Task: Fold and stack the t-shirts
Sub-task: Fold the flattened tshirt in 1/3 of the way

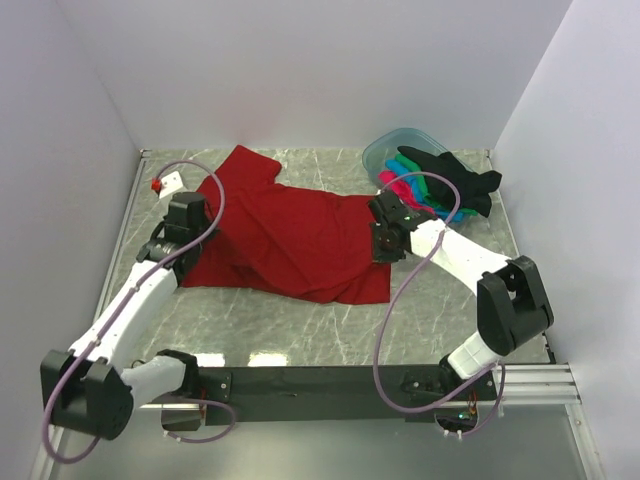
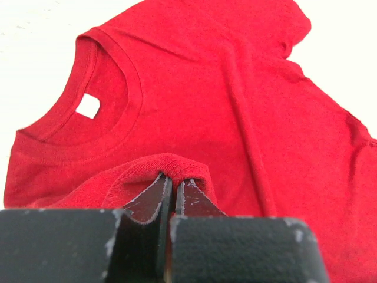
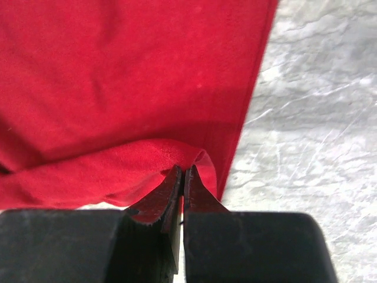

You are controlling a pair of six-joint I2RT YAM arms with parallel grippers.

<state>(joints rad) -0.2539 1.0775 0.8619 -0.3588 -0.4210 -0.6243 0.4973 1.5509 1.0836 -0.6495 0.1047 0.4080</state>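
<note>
I'm looking down on the grey marbled tabletop, and the biggest thing on it is the dark red cotton t-shirt. It lies spread mostly flat across the middle, one sleeve pointing toward the back wall. At the back right corner sits the clear bluish plastic tub. The black t-shirt is draped over its rim, and the hot pink t-shirt, with green and bright blue cloth beside it, is bunched underneath, so I judge those are waiting their turn.

My left claw is pinched together on a raised fold of the red shirt just below the ribbed collar. My right claw is clamped on a fold at the hem edge, beside bare tabletop. I reckon holding both ends lets me lift one long side and carry it over evenly for the first fold.
</note>
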